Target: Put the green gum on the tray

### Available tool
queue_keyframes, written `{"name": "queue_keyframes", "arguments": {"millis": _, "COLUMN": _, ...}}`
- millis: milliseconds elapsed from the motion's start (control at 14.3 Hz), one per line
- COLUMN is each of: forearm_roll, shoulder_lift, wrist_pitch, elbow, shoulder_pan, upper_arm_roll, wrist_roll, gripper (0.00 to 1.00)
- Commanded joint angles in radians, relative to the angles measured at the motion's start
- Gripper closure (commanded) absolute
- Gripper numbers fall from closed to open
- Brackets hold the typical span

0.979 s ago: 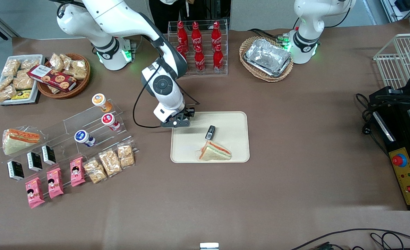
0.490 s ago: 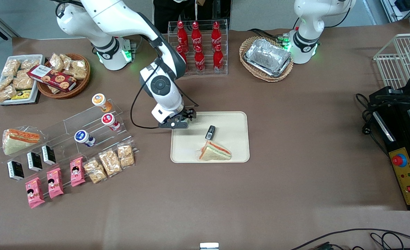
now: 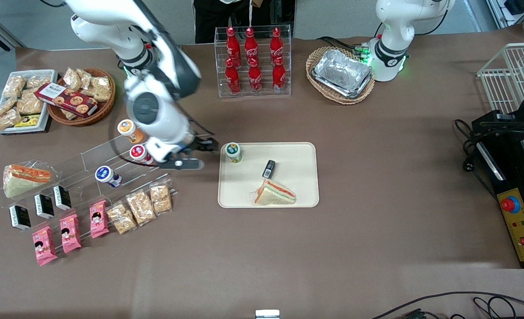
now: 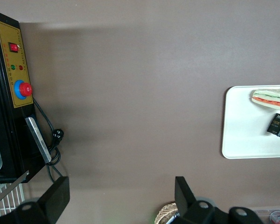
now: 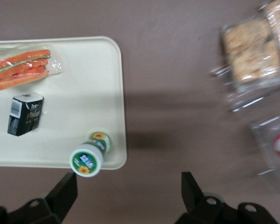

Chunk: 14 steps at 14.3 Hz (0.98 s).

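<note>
Standing upright in a corner of the large flat cream plastic tray (image 3: 288, 177), mid-desk: the small cylindrical green-lidded gum bottle (image 3: 233, 152), free of any grip. Hanging just beside it, toward the working arm's end: the black two-finger gripper (image 3: 198, 153), fingers spread wide, empty. Placement judged done; only clearing away remaining. Smooth rounded tray rim, glossy lid.

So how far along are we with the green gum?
Looks done: the green gum stands upright in a corner of the tray, beside the small black box and sandwich. The hand is open, empty, off the tray. Nothing left but retreating.
</note>
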Motion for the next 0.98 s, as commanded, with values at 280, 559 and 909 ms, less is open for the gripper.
{"name": "queue_keyframes", "arguments": {"millis": 280, "forearm_roll": 0.004, "shoulder_lift": -0.111, "wrist_pitch": -0.366, "elbow": 0.155, "shoulder_pan": -0.284, "upper_arm_roll": 0.007, "wrist_roll": -0.301, "gripper": 0.0}}
{"name": "queue_keyframes", "arguments": {"millis": 559, "forearm_roll": -0.087, "shoulder_lift": -0.1, "wrist_pitch": -0.492, "elbow": 0.29, "shoulder_pan": -0.382, "upper_arm_roll": 0.007, "wrist_roll": -0.425, "gripper": 0.0}}
{"name": "queue_keyframes", "arguments": {"millis": 909, "forearm_roll": -0.11, "shoulder_lift": -0.05, "wrist_pitch": -0.602, "elbow": 0.444, "shoulder_pan": -0.473, "upper_arm_roll": 0.006, "wrist_roll": -0.529, "gripper": 0.0}}
